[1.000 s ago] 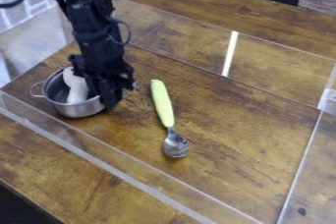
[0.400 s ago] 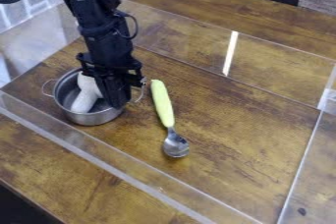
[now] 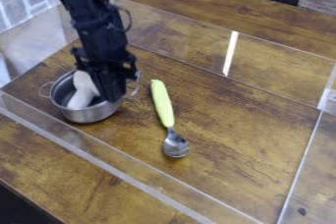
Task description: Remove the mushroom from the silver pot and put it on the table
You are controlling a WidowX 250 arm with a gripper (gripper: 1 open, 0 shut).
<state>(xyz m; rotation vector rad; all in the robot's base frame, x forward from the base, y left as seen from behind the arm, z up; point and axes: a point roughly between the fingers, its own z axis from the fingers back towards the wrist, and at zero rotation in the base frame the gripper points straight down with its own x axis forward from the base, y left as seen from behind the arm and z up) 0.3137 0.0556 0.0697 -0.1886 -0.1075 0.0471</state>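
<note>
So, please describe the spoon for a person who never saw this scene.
On the brown plank table, look beside the steel pot. There lies a spoon with a yellow-green handle and a shiny bowl. Unlike the pot, it is long and thin.

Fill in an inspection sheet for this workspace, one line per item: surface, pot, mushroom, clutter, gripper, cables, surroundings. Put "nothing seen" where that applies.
Surface: brown wood-plank table, dark grain, pale strips on it
Pot: silver pot upright on the table
Mushroom: white stem visible inside the pot; cap not made out
Clutter: spoon with yellow-green handle, beside the pot
Gripper: black gripper shut, fingertips at the pot; hold on the mushroom unclear
Cables: black cable seen by the arm
Surroundings: clear walls at the table's edge
</note>
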